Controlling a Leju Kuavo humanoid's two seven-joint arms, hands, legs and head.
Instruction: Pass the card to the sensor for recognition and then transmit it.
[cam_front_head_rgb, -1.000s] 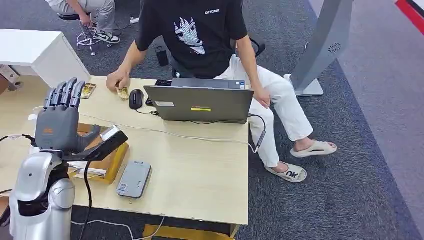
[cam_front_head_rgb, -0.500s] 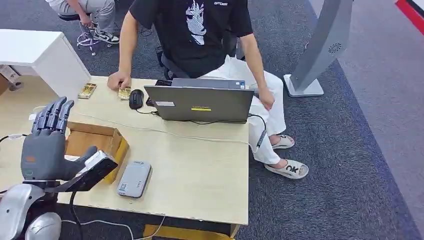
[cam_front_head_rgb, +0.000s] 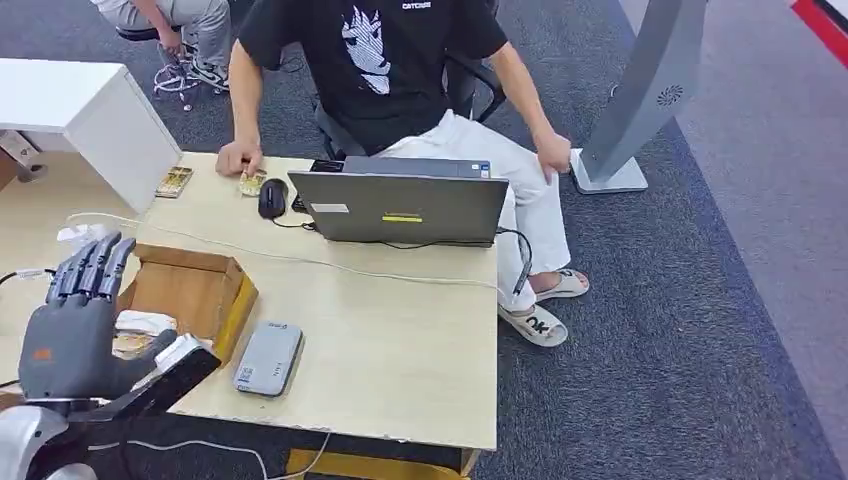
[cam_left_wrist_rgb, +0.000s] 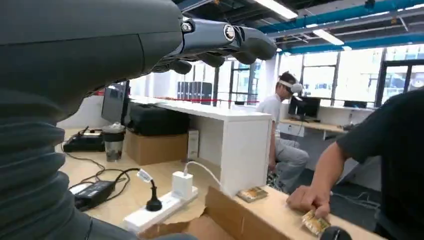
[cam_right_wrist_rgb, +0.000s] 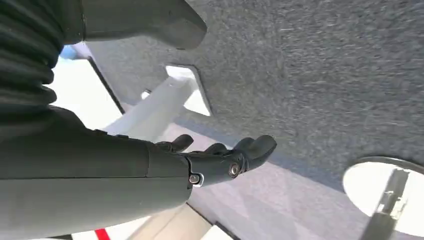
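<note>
My left hand (cam_front_head_rgb: 72, 325) hovers over the table's near left corner, fingers spread and pointing up, with nothing in it. The open cardboard box (cam_front_head_rgb: 190, 290) sits just beyond it, with pale packets inside. A grey card sensor (cam_front_head_rgb: 268, 357) lies flat to the right of the box. Two small gold cards rest at the far edge: one (cam_front_head_rgb: 175, 181) alone, the other (cam_front_head_rgb: 250, 184) under the seated person's hand (cam_front_head_rgb: 238, 158). The left wrist view shows my fingers (cam_left_wrist_rgb: 220, 42) above, the lone card (cam_left_wrist_rgb: 252, 193) and the person's card (cam_left_wrist_rgb: 314, 221). My right hand (cam_right_wrist_rgb: 210, 162) hangs over grey carpet, holding nothing.
A grey laptop (cam_front_head_rgb: 400, 205) and black mouse (cam_front_head_rgb: 271, 197) stand at the far side, with a cable running across the table (cam_front_head_rgb: 400, 340). A white cabinet (cam_front_head_rgb: 90, 110) stands at the left. A grey kiosk (cam_front_head_rgb: 650, 90) stands on the carpet at the right.
My left hand has dropped down and back toward the near left corner, uncovering the box. The person has shifted on the chair and moved a foot.
</note>
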